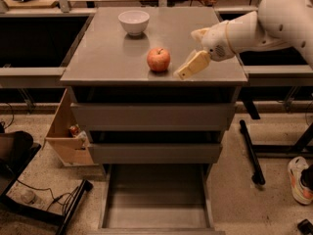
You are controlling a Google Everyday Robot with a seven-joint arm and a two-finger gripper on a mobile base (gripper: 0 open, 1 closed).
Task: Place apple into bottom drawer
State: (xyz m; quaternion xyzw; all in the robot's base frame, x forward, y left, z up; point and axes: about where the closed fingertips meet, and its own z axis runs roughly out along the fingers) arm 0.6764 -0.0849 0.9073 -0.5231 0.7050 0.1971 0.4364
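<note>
The red apple [158, 59] sits on the grey cabinet top [102, 53], near the middle front. My gripper [190, 67] hangs just right of the apple, low over the top, on the white arm [264, 26] that reaches in from the right. It holds nothing and stands apart from the apple. The bottom drawer [156, 202] is pulled out below, and its flat grey floor is bare.
A white bowl [134, 22] stands at the back of the cabinet top. The two upper drawers [154, 116] are shut. A cardboard box [66, 131] leans at the cabinet's left. Cables lie on the floor at left, a black stand leg [252, 153] and a shoe [301, 180] at right.
</note>
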